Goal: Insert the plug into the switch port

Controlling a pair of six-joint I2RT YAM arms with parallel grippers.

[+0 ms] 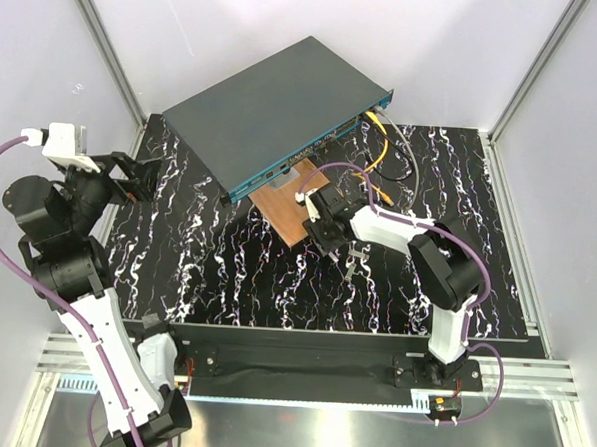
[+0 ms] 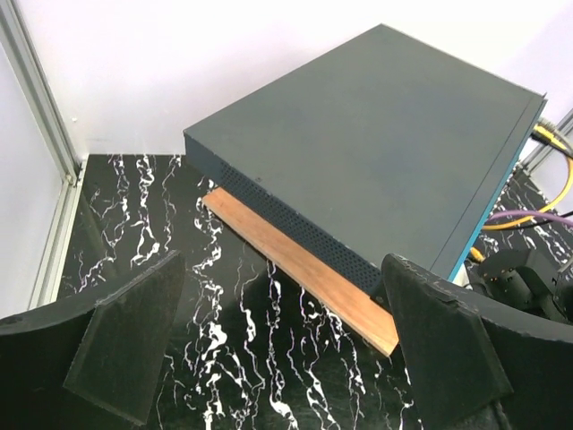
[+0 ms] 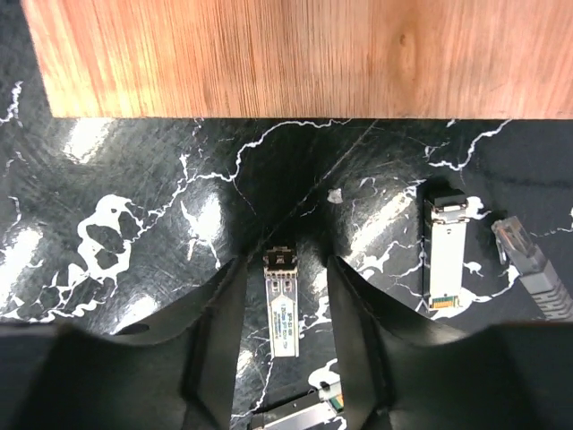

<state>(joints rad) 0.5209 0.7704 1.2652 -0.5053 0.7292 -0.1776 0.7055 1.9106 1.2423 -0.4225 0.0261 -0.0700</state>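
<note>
Cannot read tiny print on plug (image 3: 281,309) label. Flanked, untouched, by half-open right gripper (image 3: 286,269). Far from plug: left gripper (image 2: 282,264) wide open, empty.

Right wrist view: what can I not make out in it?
Plug: label print too small to read.
Another module at the bottom: cut off by the edge.
Grey cable connector: its cable cut off by the right edge.
Switch ports: outside this view; too small in the top view.
</note>
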